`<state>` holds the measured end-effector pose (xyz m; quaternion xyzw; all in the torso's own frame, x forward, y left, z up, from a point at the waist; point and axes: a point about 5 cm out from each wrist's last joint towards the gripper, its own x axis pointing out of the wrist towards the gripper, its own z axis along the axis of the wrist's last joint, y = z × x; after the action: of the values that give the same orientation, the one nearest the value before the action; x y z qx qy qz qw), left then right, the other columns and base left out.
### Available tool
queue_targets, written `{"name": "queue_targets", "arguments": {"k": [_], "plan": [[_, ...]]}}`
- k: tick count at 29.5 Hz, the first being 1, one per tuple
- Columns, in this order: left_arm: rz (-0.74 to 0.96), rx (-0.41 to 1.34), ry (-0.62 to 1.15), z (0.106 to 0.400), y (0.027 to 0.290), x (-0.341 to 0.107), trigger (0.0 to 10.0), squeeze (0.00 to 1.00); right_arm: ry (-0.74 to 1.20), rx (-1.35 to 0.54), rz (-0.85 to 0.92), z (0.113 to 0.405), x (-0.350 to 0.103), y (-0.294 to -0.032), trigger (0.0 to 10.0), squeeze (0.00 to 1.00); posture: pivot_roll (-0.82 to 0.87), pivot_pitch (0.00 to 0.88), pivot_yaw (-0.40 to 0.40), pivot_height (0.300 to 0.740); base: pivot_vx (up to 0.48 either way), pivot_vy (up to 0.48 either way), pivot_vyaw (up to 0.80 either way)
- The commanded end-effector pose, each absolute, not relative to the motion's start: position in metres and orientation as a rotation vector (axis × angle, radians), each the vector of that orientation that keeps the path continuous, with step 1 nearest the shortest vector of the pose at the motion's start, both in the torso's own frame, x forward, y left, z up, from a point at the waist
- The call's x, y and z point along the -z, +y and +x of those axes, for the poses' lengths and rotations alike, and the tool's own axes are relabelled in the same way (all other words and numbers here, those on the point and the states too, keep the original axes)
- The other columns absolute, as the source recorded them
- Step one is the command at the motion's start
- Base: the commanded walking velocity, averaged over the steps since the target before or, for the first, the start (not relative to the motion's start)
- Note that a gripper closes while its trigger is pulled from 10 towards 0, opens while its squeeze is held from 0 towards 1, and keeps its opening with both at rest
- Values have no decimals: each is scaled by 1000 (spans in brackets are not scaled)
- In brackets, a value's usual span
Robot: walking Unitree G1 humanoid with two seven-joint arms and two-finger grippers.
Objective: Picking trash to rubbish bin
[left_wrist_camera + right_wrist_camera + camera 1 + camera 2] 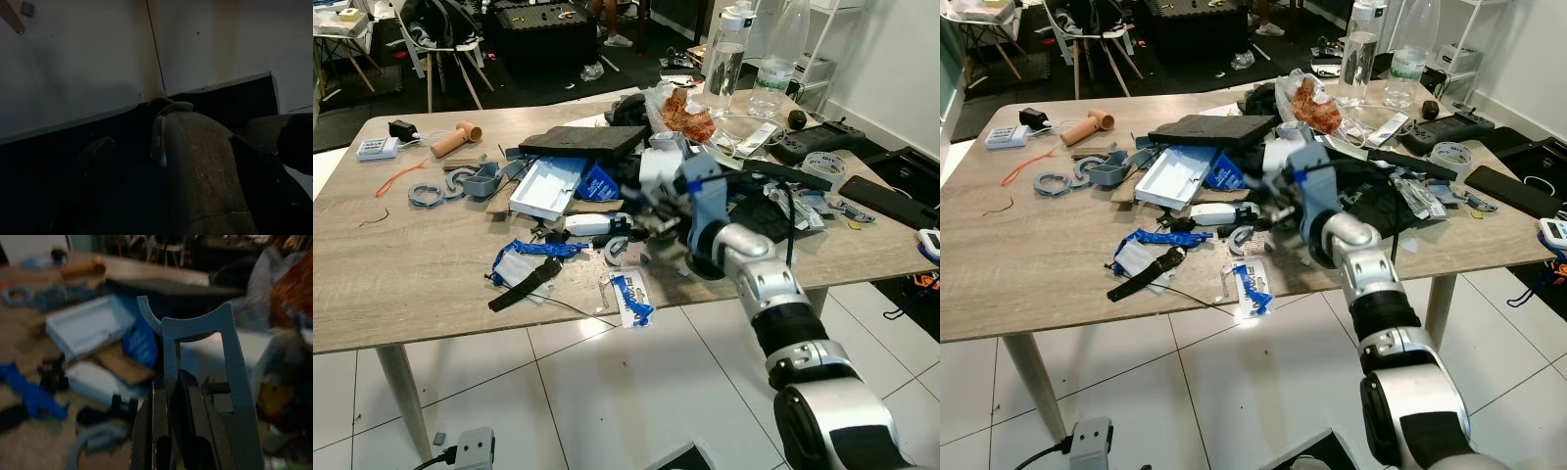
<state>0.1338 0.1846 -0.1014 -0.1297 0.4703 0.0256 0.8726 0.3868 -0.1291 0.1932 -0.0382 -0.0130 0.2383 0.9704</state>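
The right end effector pinches a grey-blue plastic bracket above the cluttered surface (presumably bound for the bin), left arm idle.

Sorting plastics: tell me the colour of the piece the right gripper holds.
Grey-blue plastic frame, clearest in the right wrist view.

Legible text: none. Items bearing print or markings, all too small or blurred to read:
- Blue-and-white packet near the front edge of the desk: dark blue print, unreadable.
- Blue wrapper beside the white tray: pale marks, unreadable.
- Clear bottle at the far side of the desk: green label band, wording indistinct.
- White device at the far left corner: markings not resolvable.
- Right wrist view: blurred; no lettering discernible.
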Motion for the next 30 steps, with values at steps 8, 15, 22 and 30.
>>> {"name": "queue_targets", "arguments": {"k": [8, 15, 22, 30], "plan": [[-292, -106, 984, 131, 186, 103, 10000, 0, -177, -584, 296, 382, -215, -122, 0, 0, -79, 56, 37, 740, 0, 0, 0], [-360, -440, 895, 134, 232, 94, 10000, 0, -240, -678, 465, 375, -224, -119, 0, 0, -75, 58, 39, 740, 0, 0, 0], [-255, -962, 841, 109, 315, 73, 10000, 0, -260, -785, 514, 367, -226, -113, 0, 0, -69, 58, 38, 740, 0, 0, 0], [-280, -1363, 676, 83, 372, 43, 10000, 0, -263, -882, 547, 360, -229, -106, 0, 0, -66, 57, 38, 740, 0, 0, 0]]}}
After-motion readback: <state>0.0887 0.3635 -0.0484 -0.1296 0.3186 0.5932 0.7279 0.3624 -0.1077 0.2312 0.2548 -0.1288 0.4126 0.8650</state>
